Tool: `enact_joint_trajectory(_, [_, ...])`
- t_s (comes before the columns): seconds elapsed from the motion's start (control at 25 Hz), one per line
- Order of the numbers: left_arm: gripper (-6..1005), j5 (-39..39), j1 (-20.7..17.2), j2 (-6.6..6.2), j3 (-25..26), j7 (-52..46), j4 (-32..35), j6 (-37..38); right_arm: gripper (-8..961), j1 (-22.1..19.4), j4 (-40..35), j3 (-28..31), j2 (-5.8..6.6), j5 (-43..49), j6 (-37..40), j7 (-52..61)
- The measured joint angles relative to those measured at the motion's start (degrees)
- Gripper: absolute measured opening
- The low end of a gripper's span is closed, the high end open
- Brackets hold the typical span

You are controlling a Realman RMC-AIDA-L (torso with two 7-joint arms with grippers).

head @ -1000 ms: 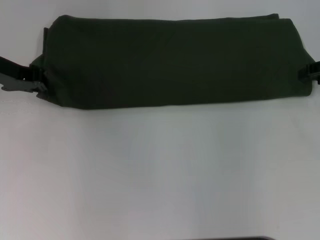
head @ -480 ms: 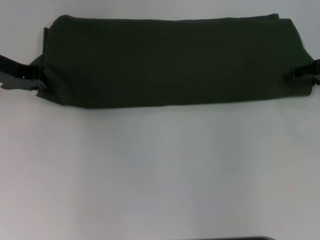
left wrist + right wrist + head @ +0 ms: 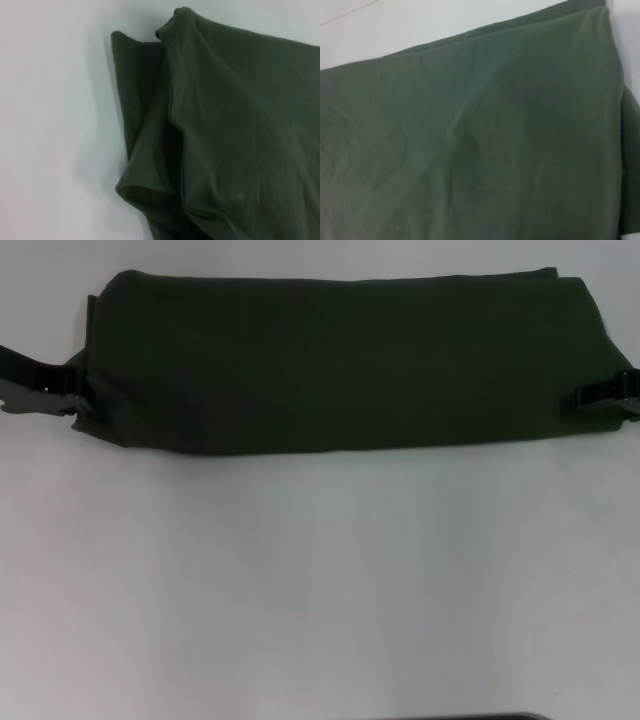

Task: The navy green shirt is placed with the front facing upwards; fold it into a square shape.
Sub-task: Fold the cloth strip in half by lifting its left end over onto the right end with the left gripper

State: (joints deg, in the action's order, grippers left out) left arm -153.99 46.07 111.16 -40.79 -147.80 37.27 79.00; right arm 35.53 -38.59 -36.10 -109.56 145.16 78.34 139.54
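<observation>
The navy green shirt (image 3: 340,365) lies folded into a long plain dark green band across the far part of the white table (image 3: 320,580). My left gripper (image 3: 72,400) sits at the band's left end, touching the fabric edge. My right gripper (image 3: 588,395) sits at the band's right end, over the cloth's edge. In the left wrist view the shirt (image 3: 240,130) shows stacked folded layers with a loose lower lip. Smooth, lightly creased shirt fabric (image 3: 470,150) fills the right wrist view.
White tabletop stretches in front of the shirt toward me. A dark strip (image 3: 470,717) shows at the very near edge of the head view.
My right gripper has slid inward to the left, onto the shirt's right end. My left gripper has shifted slightly up along the left end. The shirt has barely moved.
</observation>
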Motion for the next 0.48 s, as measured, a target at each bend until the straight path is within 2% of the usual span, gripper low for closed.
enact_joint_trajectory(0.12, [45, 0.0, 0.08, 0.01, -0.06, 0.01, 0.02, 0.0, 795, -0.05, 0.0, 0.02, 0.07, 0.04, 0.41, 0.15])
enact_joint_trajectory(0.2, [47, 0.0, 0.08, 0.01, -0.04, 0.02, 0.02, 0.0, 624, -0.09, 0.0, -0.03, 0.28, 0.16, 0.79, 0.2])
enact_joint_trajectory(0.48, [54, -0.38, 0.05, 0.1, -0.32, 0.05, -0.01, 0.43, 334, 0.05, -0.35, -0.19, 0.37, 2.21, 1.06, 1.39])
